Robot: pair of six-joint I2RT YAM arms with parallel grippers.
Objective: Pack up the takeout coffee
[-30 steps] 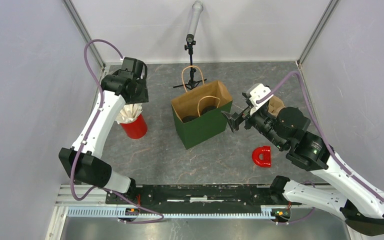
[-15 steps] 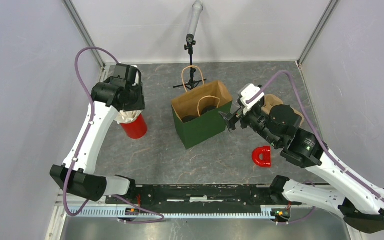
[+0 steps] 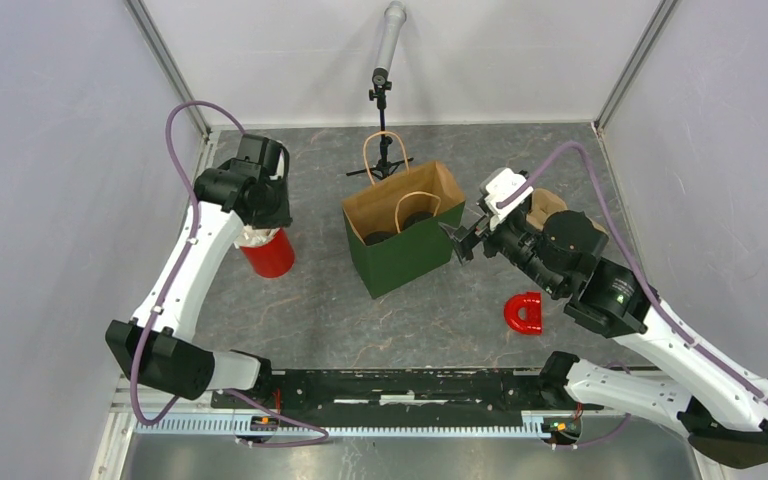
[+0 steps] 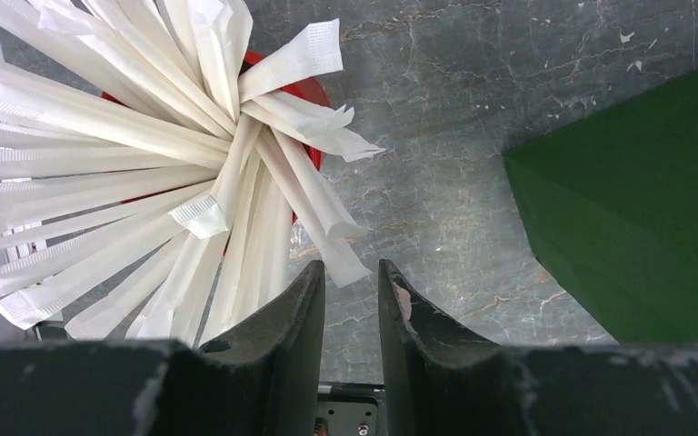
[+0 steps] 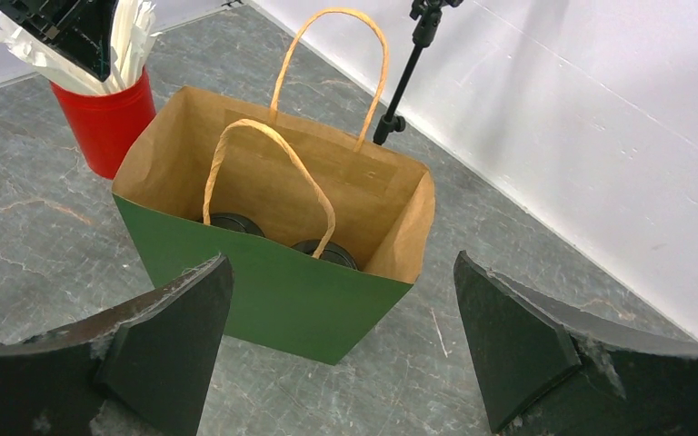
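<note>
- Now, your right gripper [image 5: 341,262] stands wide apart and empty; ahead of it, the takeout coffee [image 5: 325,250] sits inside the green bag [image 5: 273,300], with its black lids showing.
- Your left gripper [image 4: 350,265] is narrowly parted at a white stick [image 4: 314,204] over the red cup [image 3: 272,258]; you cannot tell whether it grips.

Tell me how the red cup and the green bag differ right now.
The red cup is round and smaller; the green bag is boxy, larger, with two looped handles. The red cup's white wrapped sticks fan out above its rim; the green bag's two black lids sit low inside. Both stand upright on the grey table, open-topped.
</note>
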